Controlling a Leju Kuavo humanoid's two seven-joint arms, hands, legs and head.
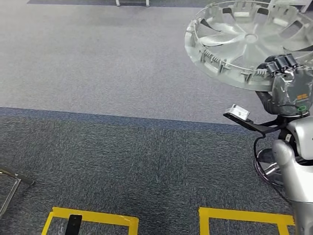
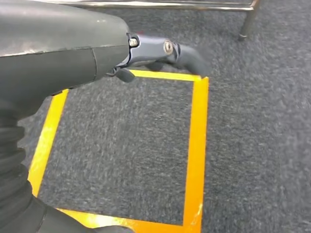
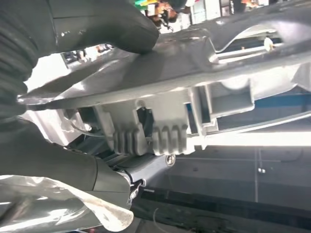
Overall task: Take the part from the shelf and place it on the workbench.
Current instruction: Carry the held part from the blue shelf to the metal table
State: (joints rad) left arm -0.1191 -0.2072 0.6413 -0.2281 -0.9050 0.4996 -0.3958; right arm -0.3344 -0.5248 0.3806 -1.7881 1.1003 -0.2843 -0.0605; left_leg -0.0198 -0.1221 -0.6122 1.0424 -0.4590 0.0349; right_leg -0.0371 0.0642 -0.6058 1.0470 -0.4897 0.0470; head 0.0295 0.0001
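The part is a silver wheel cover (image 1: 243,39), ribbed underside up, raised over the carpet at the upper right of the head view. My right hand (image 1: 288,83) grips its near rim, dark fingers hooked over the edge. Up close, the thumb (image 3: 102,24) presses on one face of the wheel cover (image 3: 176,77) and the fingers clamp the other. My left hand (image 2: 73,48) hangs over the floor with nothing in it, its fingers (image 2: 161,48) stretched out.
Dark grey carpet lies below me, with a lighter grey band (image 1: 110,58) farther off. Two yellow tape squares (image 1: 92,218) (image 1: 243,215) mark the floor near my feet. A metal frame leg (image 1: 11,181) stands at the left, and a chrome frame leg (image 2: 247,22) stands beside the tape.
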